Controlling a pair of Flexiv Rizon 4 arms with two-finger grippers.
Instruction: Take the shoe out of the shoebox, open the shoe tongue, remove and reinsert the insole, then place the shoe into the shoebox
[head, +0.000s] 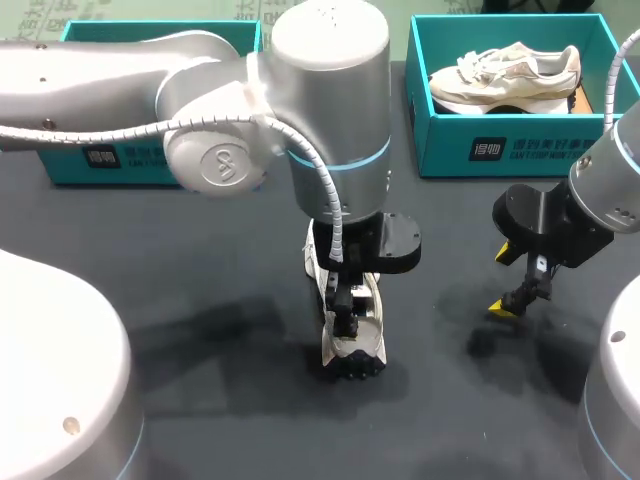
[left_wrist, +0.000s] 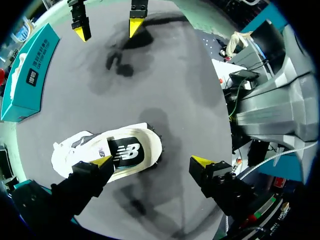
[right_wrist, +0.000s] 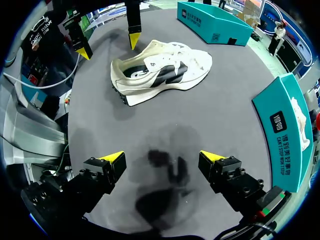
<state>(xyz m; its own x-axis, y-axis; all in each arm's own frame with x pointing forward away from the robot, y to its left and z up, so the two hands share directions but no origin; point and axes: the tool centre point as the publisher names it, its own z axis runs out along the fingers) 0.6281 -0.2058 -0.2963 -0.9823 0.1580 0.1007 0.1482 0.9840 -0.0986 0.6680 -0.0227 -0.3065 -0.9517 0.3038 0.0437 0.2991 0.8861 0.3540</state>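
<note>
A white shoe with dark side panels (head: 350, 345) stands on its sole in the middle of the dark table (head: 200, 300), its opening facing up. My left gripper (left_wrist: 152, 161) hangs open just above it, one fingertip (left_wrist: 102, 161) over the shoe's middle and the other out past the heel end. The printed insole (left_wrist: 125, 151) shows inside the shoe (left_wrist: 107, 152). Off to the right of the shoe (right_wrist: 165, 72), my right gripper (head: 505, 282) is open and holds nothing, low over bare table. The teal shoebox (head: 510, 150) at the back right holds a second beige shoe (head: 505, 75).
Another teal box (head: 90, 160) sits at the back left, mostly hidden behind my left arm. Both boxes show in the right wrist view, the far one (right_wrist: 215, 20) beyond the shoe and the one with the shoe (right_wrist: 285, 135) beside my right gripper (right_wrist: 162, 157).
</note>
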